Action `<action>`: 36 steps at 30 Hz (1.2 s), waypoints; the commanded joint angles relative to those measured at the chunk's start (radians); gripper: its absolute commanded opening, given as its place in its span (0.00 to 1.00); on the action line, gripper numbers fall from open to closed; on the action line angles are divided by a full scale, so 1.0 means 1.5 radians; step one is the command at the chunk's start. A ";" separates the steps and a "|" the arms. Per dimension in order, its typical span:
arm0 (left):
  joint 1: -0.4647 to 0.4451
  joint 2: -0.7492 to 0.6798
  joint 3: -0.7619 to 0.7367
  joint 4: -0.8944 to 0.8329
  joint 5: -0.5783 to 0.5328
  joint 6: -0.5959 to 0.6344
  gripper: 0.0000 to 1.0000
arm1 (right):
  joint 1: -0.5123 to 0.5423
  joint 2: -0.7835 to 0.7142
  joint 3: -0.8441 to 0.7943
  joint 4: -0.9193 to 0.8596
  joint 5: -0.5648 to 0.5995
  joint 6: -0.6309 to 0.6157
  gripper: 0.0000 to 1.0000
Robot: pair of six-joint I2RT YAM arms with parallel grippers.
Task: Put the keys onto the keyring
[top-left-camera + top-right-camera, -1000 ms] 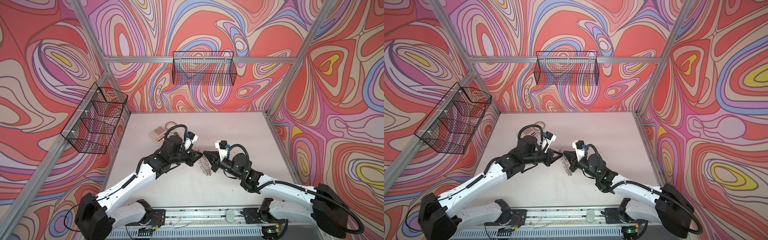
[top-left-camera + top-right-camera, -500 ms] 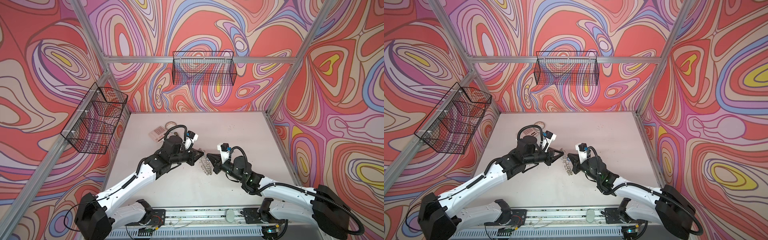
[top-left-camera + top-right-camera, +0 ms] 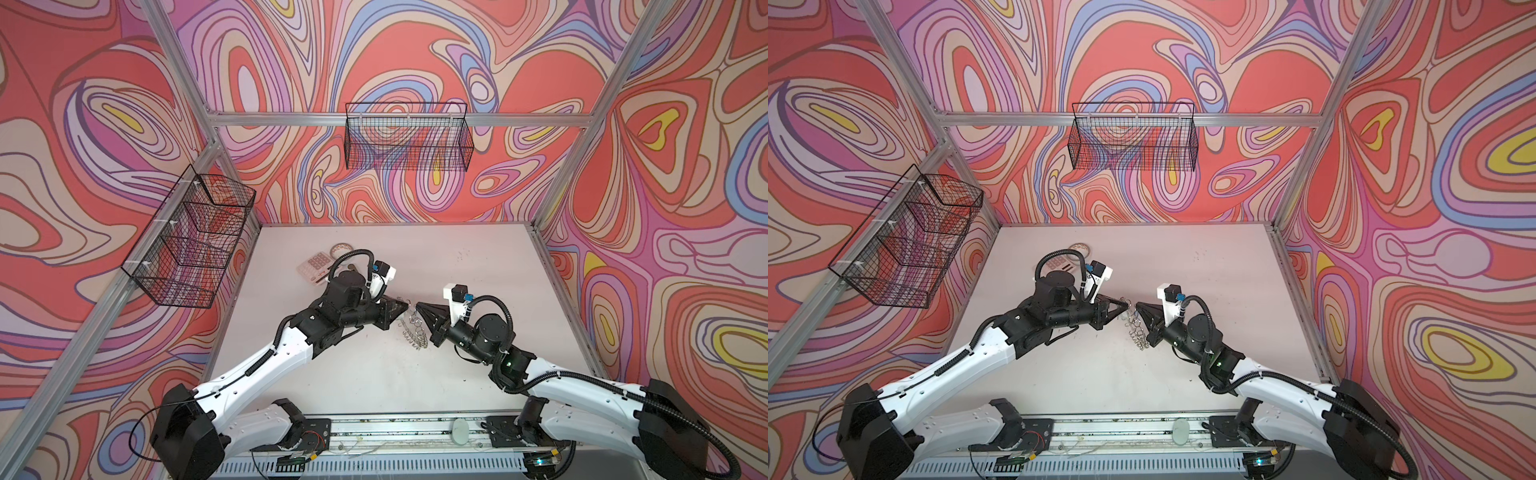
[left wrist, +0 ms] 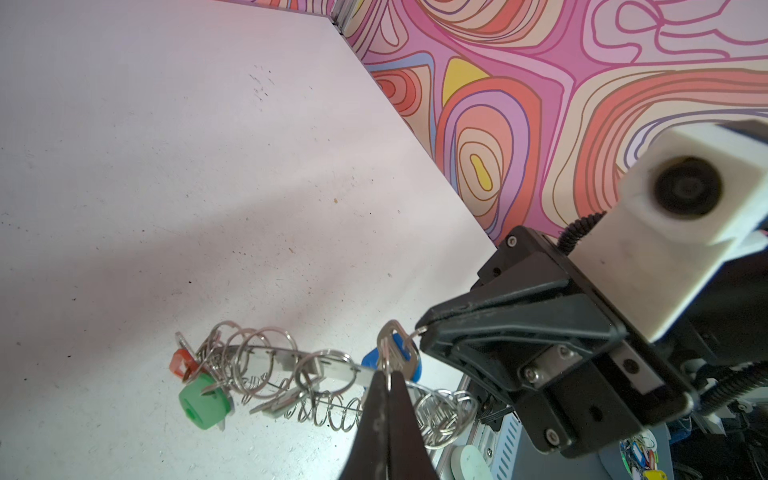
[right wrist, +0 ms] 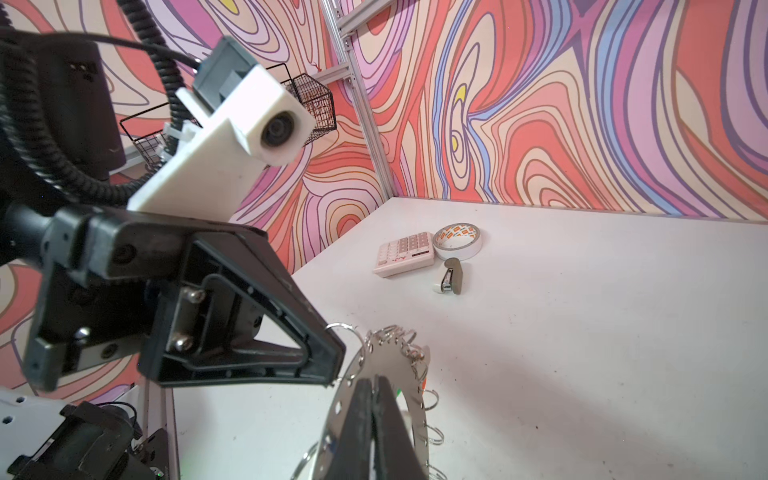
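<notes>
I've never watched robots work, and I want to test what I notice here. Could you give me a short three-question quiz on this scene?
1. True or false: the left gripper and the right gripper both stand wide open.
2. Which tag colour is nearest the left gripper's tips? A red, B green, C blue.
3. Name the round thing beside the calculator.
Key: 1 false, both are shut on the keyring. 2 C, the blue tag. 3 the tape roll.
</notes>
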 commanded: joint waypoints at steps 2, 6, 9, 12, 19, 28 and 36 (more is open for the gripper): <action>-0.003 0.004 -0.003 0.039 0.013 -0.012 0.00 | 0.001 -0.006 0.003 0.028 -0.022 0.003 0.00; -0.004 0.004 -0.002 0.038 0.015 -0.014 0.00 | 0.001 -0.004 0.009 0.038 -0.033 0.003 0.00; -0.004 0.007 -0.002 0.041 0.019 -0.014 0.00 | 0.002 0.005 0.013 0.043 -0.043 0.002 0.00; -0.004 0.010 0.000 0.041 0.027 -0.015 0.00 | 0.003 0.014 0.015 0.052 -0.047 0.004 0.00; -0.008 0.014 0.001 0.040 0.036 -0.014 0.00 | 0.004 0.029 0.022 0.055 -0.046 -0.003 0.00; -0.014 0.022 0.006 0.036 0.043 -0.008 0.00 | 0.009 0.043 0.032 0.041 -0.034 -0.018 0.00; -0.015 0.019 0.009 0.025 0.036 -0.002 0.00 | 0.014 0.047 0.033 0.009 0.011 -0.035 0.00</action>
